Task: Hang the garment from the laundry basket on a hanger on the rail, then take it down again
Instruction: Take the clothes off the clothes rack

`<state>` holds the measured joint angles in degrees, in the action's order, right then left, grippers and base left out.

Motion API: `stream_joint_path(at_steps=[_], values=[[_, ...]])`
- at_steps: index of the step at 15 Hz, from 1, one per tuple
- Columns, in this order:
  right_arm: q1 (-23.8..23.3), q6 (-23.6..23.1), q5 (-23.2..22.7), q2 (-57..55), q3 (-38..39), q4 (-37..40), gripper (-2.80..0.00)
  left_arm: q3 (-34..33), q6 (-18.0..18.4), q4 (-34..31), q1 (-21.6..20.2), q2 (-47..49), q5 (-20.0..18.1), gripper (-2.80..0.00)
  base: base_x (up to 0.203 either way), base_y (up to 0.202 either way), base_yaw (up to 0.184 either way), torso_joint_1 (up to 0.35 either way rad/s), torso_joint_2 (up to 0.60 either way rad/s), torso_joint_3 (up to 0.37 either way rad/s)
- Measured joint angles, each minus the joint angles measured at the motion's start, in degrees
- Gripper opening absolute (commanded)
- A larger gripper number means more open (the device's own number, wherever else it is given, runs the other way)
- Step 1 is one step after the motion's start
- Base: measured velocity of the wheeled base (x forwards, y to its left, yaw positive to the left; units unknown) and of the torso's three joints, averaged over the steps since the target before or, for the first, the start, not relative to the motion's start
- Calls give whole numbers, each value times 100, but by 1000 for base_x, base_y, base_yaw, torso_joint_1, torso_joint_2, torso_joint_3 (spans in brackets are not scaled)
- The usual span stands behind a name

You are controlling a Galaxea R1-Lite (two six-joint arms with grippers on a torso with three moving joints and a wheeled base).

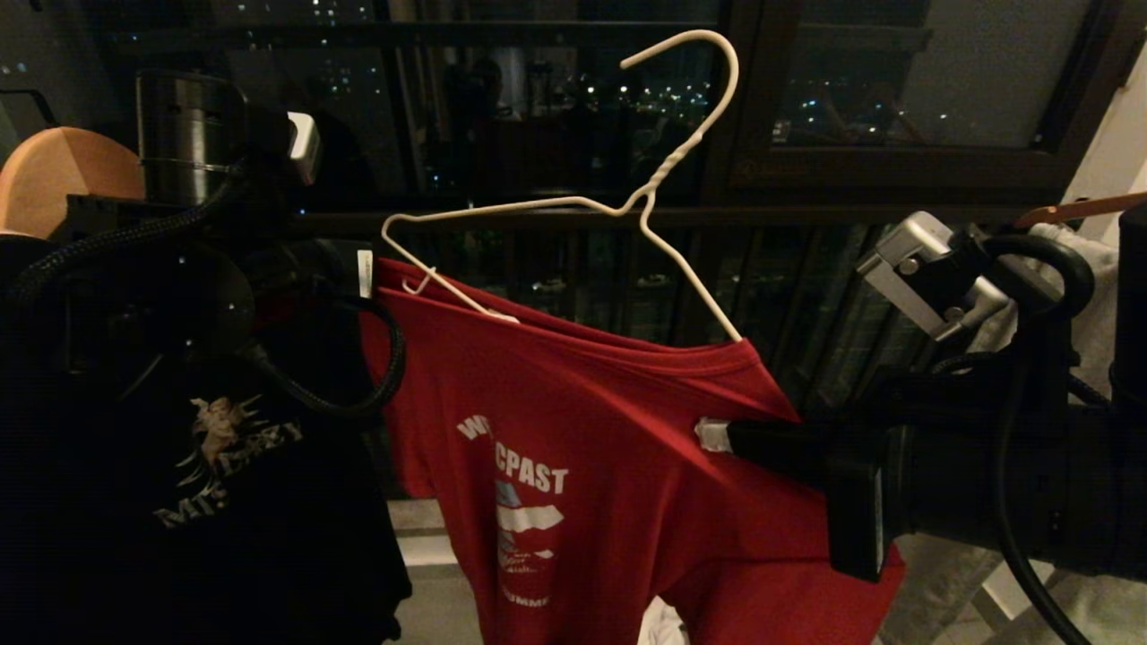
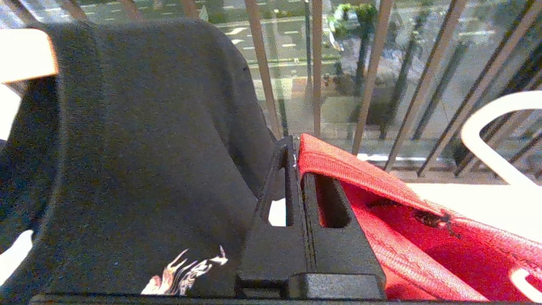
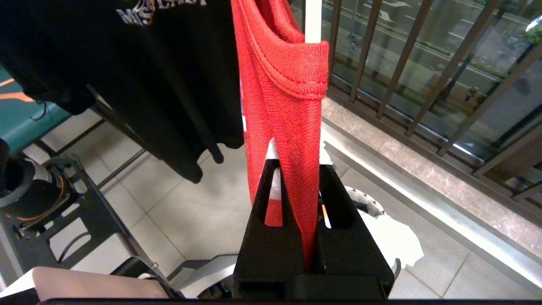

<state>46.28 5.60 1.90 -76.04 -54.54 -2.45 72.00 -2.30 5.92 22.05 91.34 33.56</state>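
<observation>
Hanging in mid-air between the 2 arms, the red garment (image 1: 618, 448) is held up in front of the dark balcony window, its white lettering and striped graphic facing the robot. The right gripper (image 1: 717, 436) reaches in from the right and is clamped on the cloth just below the collar at the shirt's right shoulder; in the right wrist view the red fabric (image 3: 296, 127) runs straight down between the 2 black fingers (image 3: 271, 237), which are pressed together on it. The left gripper (image 2: 294, 156) is at the shirt's other shoulder, mostly lost in shadow in the head view, and in its own view its jaws are together, pinching the folded red hem (image 2: 338, 165) at their tips.

The white wire hanger (image 1: 627, 202) sits partly inside the neck opening: its right end goes down into the collar, while its left end, with the small notch hook, stands out above the left shoulder. Its hook points up and catches on nothing, and the whole hanger is tilted.

Just to the left hangs a black printed T-shirt (image 1: 224, 466), touching or nearly touching the red one. Below, in the right wrist view, a white woven rim (image 3: 364, 201) shows behind the fingers on the tiled floor (image 3: 190, 212). Beyond everything stand the balcony railing bars (image 3: 423, 63).
</observation>
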Motion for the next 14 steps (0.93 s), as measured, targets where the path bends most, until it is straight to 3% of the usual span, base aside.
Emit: stream_joint_path(at_steps=[9,14], values=[[-6,-6,0,-5,0,4,-280,0,14,-10,-26,-361,32,-280,0,0,0,0,0,0],[6,-9,-26,65,2,24,-280,16,11,9,-26,-111,61,-280,0,0,0,0,0,0]])
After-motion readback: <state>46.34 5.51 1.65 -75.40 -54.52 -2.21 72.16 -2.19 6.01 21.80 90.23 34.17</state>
